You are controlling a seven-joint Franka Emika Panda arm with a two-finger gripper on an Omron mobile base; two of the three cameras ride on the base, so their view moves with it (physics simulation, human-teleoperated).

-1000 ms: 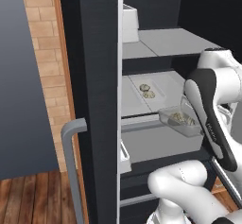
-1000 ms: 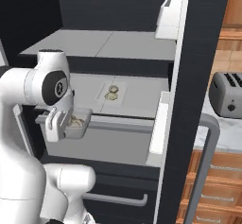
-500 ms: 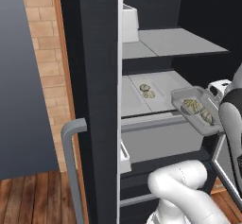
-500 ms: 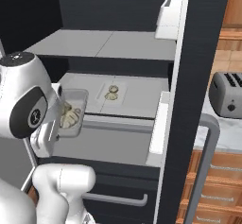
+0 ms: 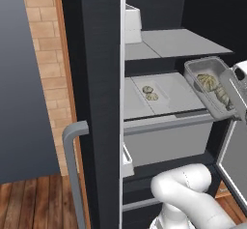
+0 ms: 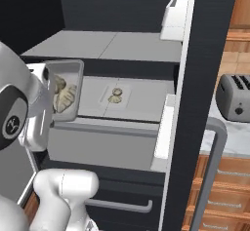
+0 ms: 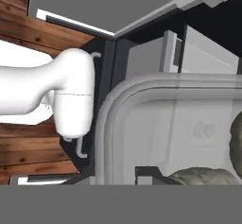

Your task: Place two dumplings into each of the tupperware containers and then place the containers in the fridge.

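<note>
Now | held container (image 5: 206, 85): two dumplings (image 5: 208, 80) | shelf container (image 5: 154, 92): two

We see a silver toaster (image 6: 235, 97) on the pale counter (image 6: 234, 136) at right, wooden drawers (image 6: 222, 201) below, and a brick wall (image 5: 46, 44) above wood flooring (image 5: 34, 204) at left.

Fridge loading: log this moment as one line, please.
stage: loading fridge | gripper: shut on container, carried tilted | contents: dumplings inside | shelf: other container with dumplings in place
</note>
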